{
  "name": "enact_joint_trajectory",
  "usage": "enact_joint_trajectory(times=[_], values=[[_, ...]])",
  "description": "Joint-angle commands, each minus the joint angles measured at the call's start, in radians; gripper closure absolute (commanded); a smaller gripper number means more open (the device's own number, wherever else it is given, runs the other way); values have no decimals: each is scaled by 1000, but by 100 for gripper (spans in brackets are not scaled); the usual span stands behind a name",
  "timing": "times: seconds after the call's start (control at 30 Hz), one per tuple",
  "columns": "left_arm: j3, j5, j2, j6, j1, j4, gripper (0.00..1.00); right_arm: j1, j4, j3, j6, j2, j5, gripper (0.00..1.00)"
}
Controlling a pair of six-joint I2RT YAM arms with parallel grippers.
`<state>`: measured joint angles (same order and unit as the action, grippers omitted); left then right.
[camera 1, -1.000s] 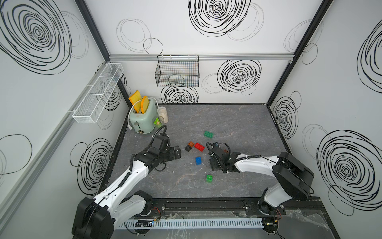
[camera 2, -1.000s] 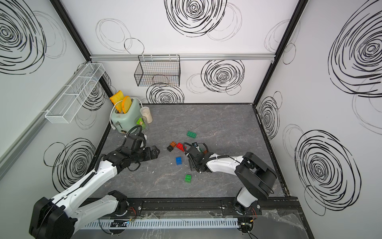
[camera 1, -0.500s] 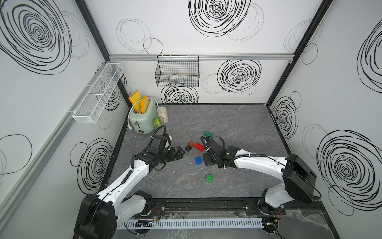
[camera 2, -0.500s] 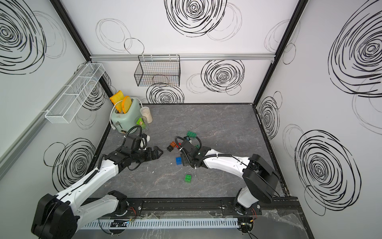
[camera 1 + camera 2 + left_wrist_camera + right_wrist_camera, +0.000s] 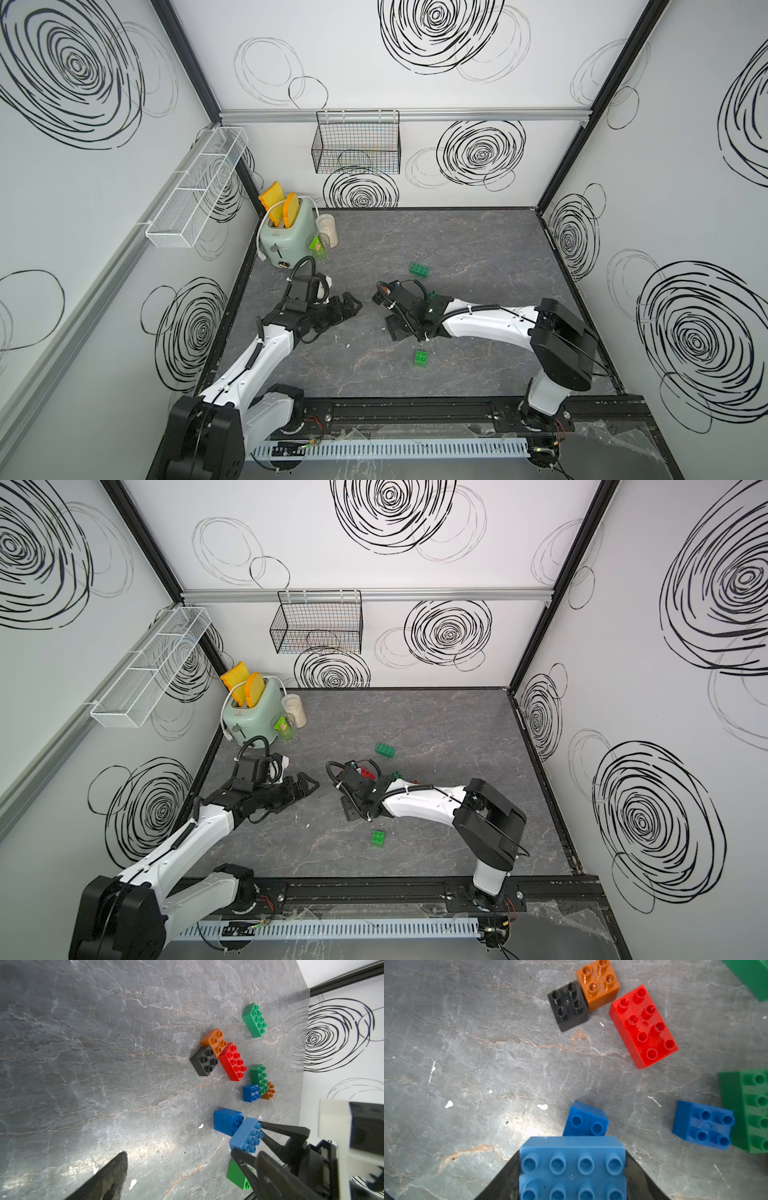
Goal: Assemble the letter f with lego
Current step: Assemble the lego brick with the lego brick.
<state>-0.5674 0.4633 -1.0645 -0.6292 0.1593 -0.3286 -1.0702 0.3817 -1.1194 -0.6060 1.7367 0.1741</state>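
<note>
My right end effector (image 5: 247,1137) is clamped on the light blue brick (image 5: 572,1167), one finger on each short end, studs facing up. The brick looks lifted clear of the desk (image 5: 477,1053), and the dark blue square brick (image 5: 586,1121) lies just ahead of it. I cannot tell whether the two touch. My left end effector (image 5: 353,303) is spread wide, holds nothing, and points at the pile from well apart.

As far as I can see, no part of the letter is built yet. The red brick (image 5: 643,1026), the black brick (image 5: 568,1005) and the orange brick (image 5: 598,982) lie loose and close together. A second blue square (image 5: 704,1126) rests against a green brick (image 5: 749,1109). Two more green ones lie apart, one further back (image 5: 254,1020) and one nearer my base (image 5: 420,358).

I judge the step in hand to be carrying the light blue brick to where the letter's upright will begin. To do it well, I want to keep the brick level and turn the wrist until its long edge runs true with the line I intend. Then I want to lower it straight, so the fingers do not knock the dark blue square aside. If it is to press onto another brick, the studs must sit squarely beneath it first. A skewed push would likely send the lower brick sliding across the smooth desk. The free left end effector could brace that lower brick. I would let go only once the brick sits flat.
</note>
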Motion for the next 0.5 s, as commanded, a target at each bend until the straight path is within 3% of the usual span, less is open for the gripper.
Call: enact_joint_trajectory(times=[0.0, 0.47], values=[[8, 23, 2, -9, -16, 46, 2, -4, 29, -40, -28, 18, 10, 39], [16, 15, 21, -16, -43, 53, 2, 21, 87, -90, -86, 61, 50, 39]])
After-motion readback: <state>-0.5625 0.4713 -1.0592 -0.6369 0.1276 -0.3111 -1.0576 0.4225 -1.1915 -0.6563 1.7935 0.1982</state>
